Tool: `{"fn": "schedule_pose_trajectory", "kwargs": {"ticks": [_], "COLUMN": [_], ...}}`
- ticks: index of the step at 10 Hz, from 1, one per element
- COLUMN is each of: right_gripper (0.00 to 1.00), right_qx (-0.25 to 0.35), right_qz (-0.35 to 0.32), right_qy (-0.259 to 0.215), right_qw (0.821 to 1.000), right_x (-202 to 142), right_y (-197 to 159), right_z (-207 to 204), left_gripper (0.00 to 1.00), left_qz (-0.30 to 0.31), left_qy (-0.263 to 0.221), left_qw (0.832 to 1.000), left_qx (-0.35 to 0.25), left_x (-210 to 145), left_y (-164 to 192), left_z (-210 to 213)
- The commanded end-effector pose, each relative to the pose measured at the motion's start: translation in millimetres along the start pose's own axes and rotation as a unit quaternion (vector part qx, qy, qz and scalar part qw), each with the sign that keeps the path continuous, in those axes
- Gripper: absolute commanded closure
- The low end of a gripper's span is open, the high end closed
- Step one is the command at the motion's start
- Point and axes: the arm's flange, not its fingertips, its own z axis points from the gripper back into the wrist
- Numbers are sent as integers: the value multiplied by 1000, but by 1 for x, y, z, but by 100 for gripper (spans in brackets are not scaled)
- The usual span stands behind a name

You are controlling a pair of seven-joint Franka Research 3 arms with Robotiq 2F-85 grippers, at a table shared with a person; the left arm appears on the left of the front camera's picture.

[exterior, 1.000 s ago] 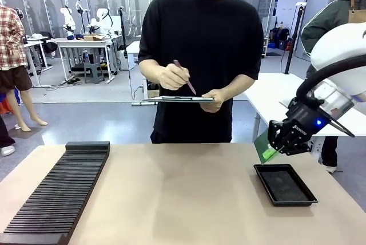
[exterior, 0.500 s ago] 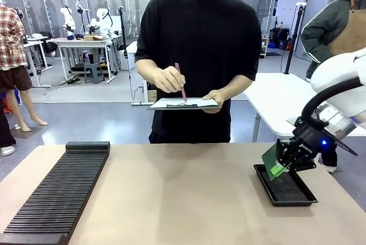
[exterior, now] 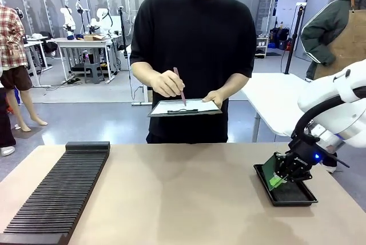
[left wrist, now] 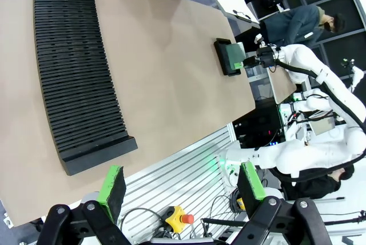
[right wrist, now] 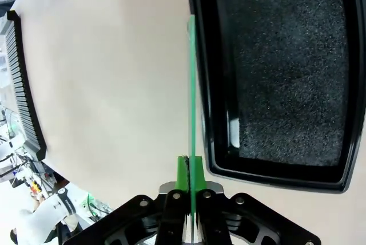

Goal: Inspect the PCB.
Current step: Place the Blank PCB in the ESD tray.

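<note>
Right hand (exterior: 278, 175) closed on the PCB (exterior: 269, 169), pinching one short edge between the green pads. Board held on edge and tilted, low over the near-left rim of the black tray (exterior: 297, 199) at the right side of the counter (exterior: 171, 199). In the right wrist view, seen as a thin green line (right wrist: 191, 85) running straight out from the fingers, just beside the tray's rim (right wrist: 200, 56) and not yet over the dark foam inside. Probably gripped at the edge so that both faces stay free to look at and no pad covers the fine pattern. Probably brought so low and close to the tray because the tray is the place for laying the board down; as a judgement, the setting-down step, with the board not yet released.

Left hand (left wrist: 177, 185) wide open, holding nothing, high above the near edge of the counter and well apart from the tray, likely kept back to leave room for the other arm.

Across the counter, a person with a clipboard (exterior: 184, 107) in one hand and a pen (exterior: 179, 83) touching the paper, apparently for noting the result of the check. Long black slotted rack (exterior: 57, 190) along the left of the counter, far from the board.
</note>
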Motion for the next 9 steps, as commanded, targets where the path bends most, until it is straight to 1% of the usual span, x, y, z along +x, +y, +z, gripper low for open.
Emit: {"fn": "schedule_pose_trajectory", "kwargs": {"ticks": [1,6,8,9], "right_gripper": [97,97,97,93], "right_qx": [4,-11,-23,-24], "right_qz": [5,-28,-31,-31], "right_qy": [-12,-11,-14,-14], "right_qw": [1000,999,999,999], "right_x": [11,24,27,27], "right_y": [-5,-24,-27,-28], "right_z": [-8,-8,-10,-10], "left_gripper": [0,0,0,0], "left_qz": [1,1,1,1], "left_qy": [5,5,5,5], "left_qw": [1000,1000,1000,1000], "left_qx": [8,8,8,8], "left_x": [0,0,0,0], "left_y": [-1,-1,-1,-1], "left_z": [0,0,0,0]}}
